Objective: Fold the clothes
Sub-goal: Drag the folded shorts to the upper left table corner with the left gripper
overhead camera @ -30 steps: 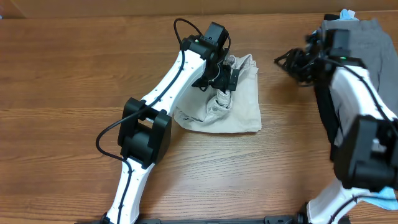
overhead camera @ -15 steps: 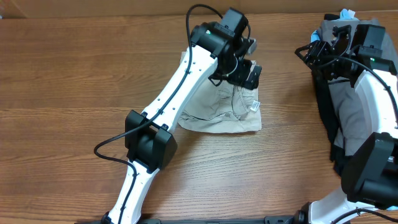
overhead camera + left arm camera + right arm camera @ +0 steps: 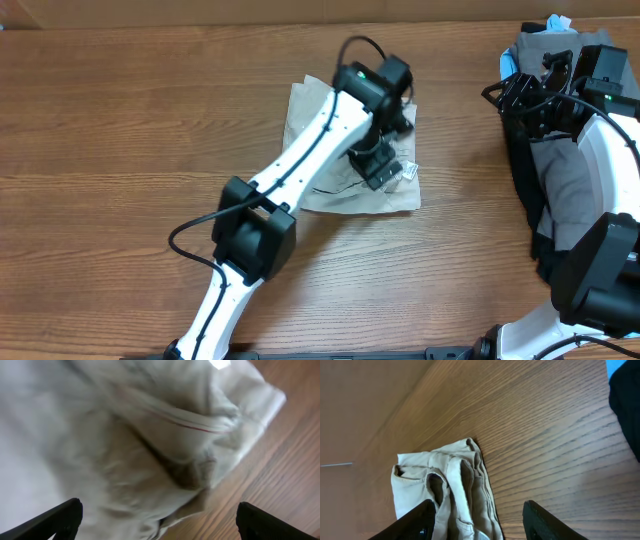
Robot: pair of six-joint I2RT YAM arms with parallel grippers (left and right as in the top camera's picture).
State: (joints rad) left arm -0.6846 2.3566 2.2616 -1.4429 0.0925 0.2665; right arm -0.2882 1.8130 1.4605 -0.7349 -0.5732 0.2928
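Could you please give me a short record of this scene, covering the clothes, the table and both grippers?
table: brown wood
beige shorts: in the middle of the table, rumpled, not neatly folded
pile of clothes: grey, black and light-blue pieces at the right side of the table, partly under the right arm
left gripper: open, low over the beige shorts, nothing clamped
right gripper: open and empty, at the edge of the pile nearest the shorts
fold status: not yet done
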